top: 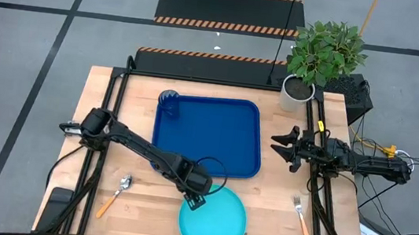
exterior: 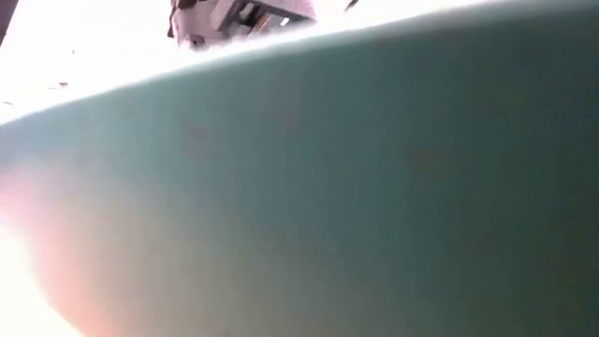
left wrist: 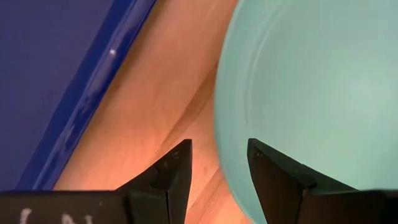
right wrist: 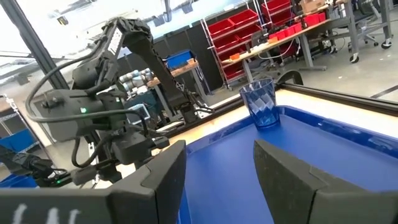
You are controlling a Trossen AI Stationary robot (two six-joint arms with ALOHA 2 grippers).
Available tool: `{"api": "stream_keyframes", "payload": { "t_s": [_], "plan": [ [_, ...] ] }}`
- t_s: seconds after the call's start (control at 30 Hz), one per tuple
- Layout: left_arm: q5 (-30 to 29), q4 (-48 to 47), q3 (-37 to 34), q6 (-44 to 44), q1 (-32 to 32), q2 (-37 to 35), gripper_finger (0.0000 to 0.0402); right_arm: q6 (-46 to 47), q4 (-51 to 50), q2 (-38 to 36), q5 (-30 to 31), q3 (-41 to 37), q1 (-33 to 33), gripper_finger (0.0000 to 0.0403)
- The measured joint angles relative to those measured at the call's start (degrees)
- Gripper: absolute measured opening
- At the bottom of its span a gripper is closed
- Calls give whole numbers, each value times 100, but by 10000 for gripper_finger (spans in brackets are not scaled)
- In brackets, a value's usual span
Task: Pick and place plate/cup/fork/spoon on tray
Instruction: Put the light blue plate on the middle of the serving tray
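Tray (top: 207, 137) sits mid-table, long side across. Only thing in it is the cup (top: 168, 102), upright in the far-left corner. Rest of the tray floor is bare blue. The right wrist view confirms it: cup (right wrist: 261, 102) standing in the tray (right wrist: 323, 162) corner by the rim.

Plate (top: 213, 221) is on the wood at the near edge, just off the tray's near side, nothing on it. It fills nearly the whole low view (exterior: 337, 206).

Left gripper (top: 195, 202) is at the plate's far-left rim. In the left wrist view the fingers (left wrist: 177, 171) are spread, straddling the rim of the plate (left wrist: 311, 87) — one finger outside over the wood, the other over the plate's inside. Cannot tell whether either finger actually touches the rim; not pinched on it. Tray (left wrist: 50, 81) edge shows just beside.

Right gripper (top: 285, 147) hangs at the tray's right side, fingers part open, holding nothing.

Spoon (top: 114, 195) lies on the table near-left, bowl toward the tray. Fork (top: 302, 221) lies near-right, tines pointing away from the near edge. Both outside the tray.

White plant pot (top: 298, 93) with a green plant stands at the far-right table corner.

Labels — white marks at the bottom edge of each wrist view, cut off, not readable.
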Motion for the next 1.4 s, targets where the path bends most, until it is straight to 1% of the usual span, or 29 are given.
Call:
{"api": "stream_keyframes", "payload": {
  "t_s": [0.37,0.47,0.73,0.83,1.03,1.07,1.23,1.4],
  "plan": [
    [-86,-66,5,37,3,67,156,-108,24,3,11,0,-2,183],
    [-45,-123,0,18,-18,172,156,-108,24,2,13,0,-2,183],
    [166,74,0,21,-43,389,153,-107,54,30,16,0,-4,183],
    [170,97,2,29,-34,376,126,-106,46,38,15,0,-4,183],
    [387,138,4,107,-23,368,22,-106,46,40,14,0,-4,183],
    [394,159,8,101,-5,360,14,-106,46,40,14,0,-4,183],
    [591,194,9,216,83,358,18,-106,46,40,13,0,-4,183],
    [742,338,9,362,167,361,8,-104,44,40,13,0,-4,183]
  ]
}}
